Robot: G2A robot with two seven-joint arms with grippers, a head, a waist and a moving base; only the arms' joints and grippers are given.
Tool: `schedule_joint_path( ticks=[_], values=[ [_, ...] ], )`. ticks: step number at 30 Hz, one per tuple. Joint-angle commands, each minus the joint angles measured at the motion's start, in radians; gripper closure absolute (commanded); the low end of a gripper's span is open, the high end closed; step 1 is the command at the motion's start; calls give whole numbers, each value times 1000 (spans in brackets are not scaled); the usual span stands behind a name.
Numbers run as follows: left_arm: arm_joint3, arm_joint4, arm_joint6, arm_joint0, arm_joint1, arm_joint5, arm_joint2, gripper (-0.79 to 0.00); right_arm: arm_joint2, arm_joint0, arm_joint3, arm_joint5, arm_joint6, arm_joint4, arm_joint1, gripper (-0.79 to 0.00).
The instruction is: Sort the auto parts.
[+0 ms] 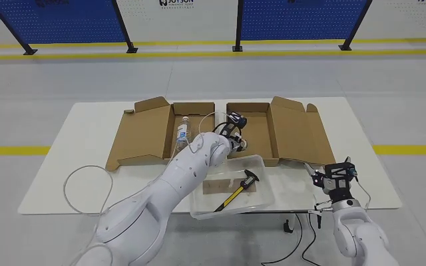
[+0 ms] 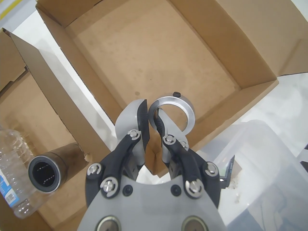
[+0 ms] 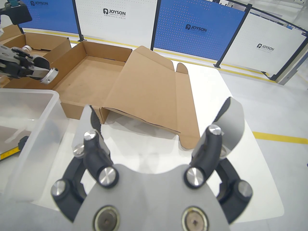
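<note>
Left fingers [image 2: 131, 121] pinch one metal ring [image 2: 189, 112] above two boxes [image 1: 200, 123] [image 1: 256, 126]; right fingers [image 3: 233, 118] spread, empty.

Blue panels [image 1: 60, 20], yellow floor line [image 1: 20, 150]

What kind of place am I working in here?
Likely an industrial robot test hall: blue and white perforated partition panels, yellow floor lines, and a white table with cardboard boxes, where the left end effector holds a metal ring.

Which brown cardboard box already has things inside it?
The open cardboard box holding the clear plastic bottle and dark metal cylinder. The neighbouring cardboard box, near the silver metal ring in the left gripper, shows just bare floor.
</note>
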Motion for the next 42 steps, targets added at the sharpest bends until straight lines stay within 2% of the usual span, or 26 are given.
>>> schedule_joint_path(
  ticks=[1, 6, 7, 9, 14, 19, 24, 28, 31, 32, 33, 35, 42],
  values=[
    [13, 2, 5, -4, -6, -2, -1, -62, 0, 0, 0, 0, 0, 0, 0, -785],
    [42, 8, 13, -12, -21, -9, -3, -102, 0, 0, 0, 0, 0, 0, 0, -785],
    [47, 12, 17, -14, -24, -11, -3, -99, 0, 0, 0, 0, 0, 0, 0, -785],
    [54, 24, 31, -17, -28, -7, -2, -34, 0, 0, 0, 0, 0, 0, 0, -785],
    [53, 33, 63, -23, -32, -9, -15, -65, 0, 0, 0, 0, 0, 0, 0, -785],
    [25, 39, 123, -24, -16, -14, -50, -114, 0, 0, 0, 0, 0, 0, 0, -785],
    [-51, 56, 168, 2, 22, 5, -105, -163, 0, 0, 0, 0, 0, 0, 0, -785],
    [-171, 96, 177, 54, 66, 37, -161, -342, 0, 0, 0, 0, 0, 0, 0, -785],
    [-301, 138, 166, 120, 105, 74, -217, -372, 0, 0, 0, 0, 0, 0, 0, -785],
    [-352, 153, 155, 147, 119, 86, -238, -437, 0, 0, 0, 0, 0, 0, 0, -785],
    [-406, 171, 141, 175, 133, 99, -260, -588, 0, 0, 0, 0, 0, 0, 0, -785],
    [-521, 219, 116, 237, 161, 124, -306, -779, 0, 0, 0, 0, 0, 0, 0, -785],
    [-891, 344, 43, 467, 234, 177, -477, -785, 0, 0, 0, 0, 0, 0, 0, -785]
  ],
)
